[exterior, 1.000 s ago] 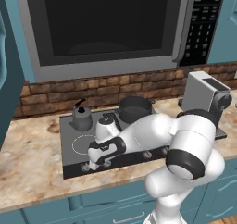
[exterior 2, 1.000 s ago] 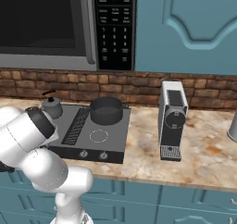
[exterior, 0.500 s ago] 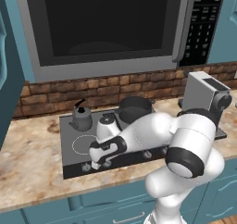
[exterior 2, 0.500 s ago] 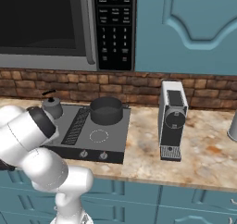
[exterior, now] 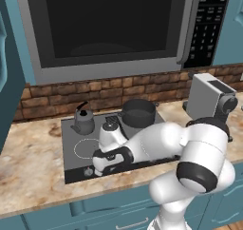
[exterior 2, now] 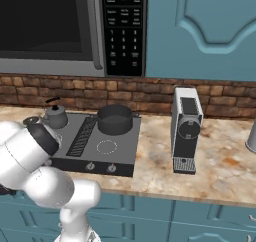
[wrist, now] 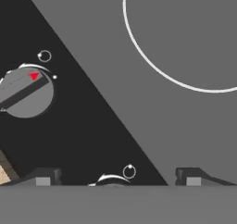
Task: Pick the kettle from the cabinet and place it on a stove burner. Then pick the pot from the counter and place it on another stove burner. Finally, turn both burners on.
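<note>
No word or brand can be read. The microwave control panel (exterior 2: 123, 30) carries rows of pale key markings, the digits readable in the right base view but the words too small and blurred to make out; the same panel (exterior: 206, 27) appears unreadable from the left base view. In the hand view, a round stove knob (wrist: 25, 92) bears a small red triangular pointer near its rim, beside a raised bar across its face. Small white ring marks are printed on the dark front strip of the cooktop (wrist: 88, 126) next to the knob. A thin white circle outline (wrist: 152, 65) marks a burner on the grey cooktop surface.
</note>
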